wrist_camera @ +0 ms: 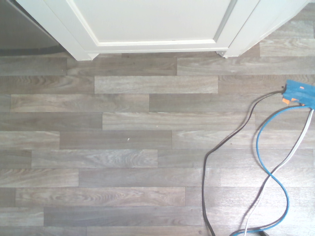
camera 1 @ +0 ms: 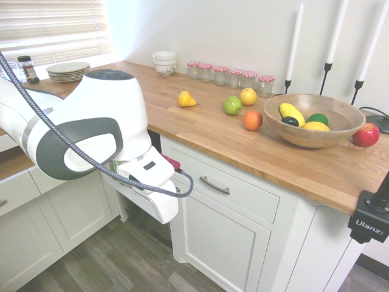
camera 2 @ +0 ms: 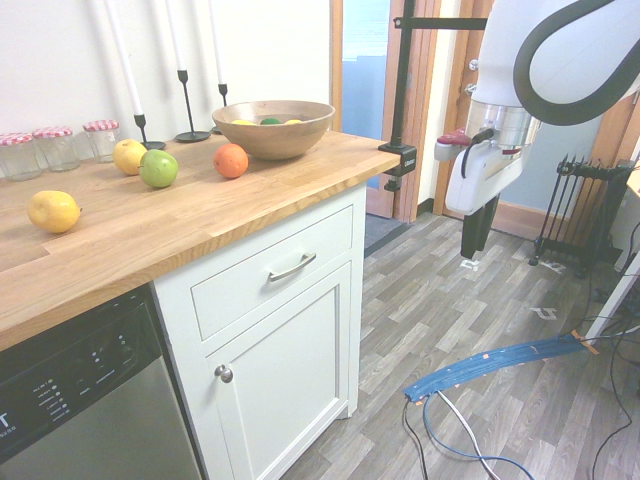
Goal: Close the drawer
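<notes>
From the first side camera I see the drawer point(camera 1: 228, 185) under the wooden bench point(camera 1: 200, 125), and it still stands open. My big white arm hides the hand here. From the other side, the hand point(camera 2: 470, 262) hangs over the floor point(camera 2: 470, 330), well away from the drawer, holding nothing; I cannot tell how wide it is. The wrist camera shows floor, cables and a cupboard door point(wrist_camera: 147, 22). If I swing back carelessly, I could bump that door.

The butcher-block countertop point(camera 1: 213, 131) is showing oiled, smooth wood; the drawer point(camera 2: 270, 270) front is looking matt white-painted, its handle point(camera 2: 292, 267) gleaming brushed metal.
</notes>
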### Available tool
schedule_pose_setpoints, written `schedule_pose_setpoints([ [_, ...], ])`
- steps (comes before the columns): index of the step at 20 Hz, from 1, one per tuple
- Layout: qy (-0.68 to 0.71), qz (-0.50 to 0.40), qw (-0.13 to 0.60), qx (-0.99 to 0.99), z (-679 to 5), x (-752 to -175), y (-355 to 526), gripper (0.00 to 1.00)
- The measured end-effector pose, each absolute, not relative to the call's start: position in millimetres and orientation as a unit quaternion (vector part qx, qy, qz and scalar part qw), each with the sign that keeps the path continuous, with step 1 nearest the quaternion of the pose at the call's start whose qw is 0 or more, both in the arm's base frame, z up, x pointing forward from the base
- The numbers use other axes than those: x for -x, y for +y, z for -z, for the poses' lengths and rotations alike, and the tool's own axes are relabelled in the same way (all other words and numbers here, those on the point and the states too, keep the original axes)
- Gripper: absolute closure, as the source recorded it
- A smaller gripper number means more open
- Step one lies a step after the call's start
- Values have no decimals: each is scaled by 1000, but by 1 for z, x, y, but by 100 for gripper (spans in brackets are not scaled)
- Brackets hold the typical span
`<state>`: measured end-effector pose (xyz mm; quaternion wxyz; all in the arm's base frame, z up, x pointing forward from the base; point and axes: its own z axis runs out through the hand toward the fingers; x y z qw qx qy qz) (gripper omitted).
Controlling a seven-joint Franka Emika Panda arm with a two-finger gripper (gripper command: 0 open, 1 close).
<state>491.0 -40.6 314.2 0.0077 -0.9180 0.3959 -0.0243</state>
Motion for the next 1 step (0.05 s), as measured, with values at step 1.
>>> schedule_pose_setpoints([
  [1,396,24,8,918,-314,-491,-40,0],
])
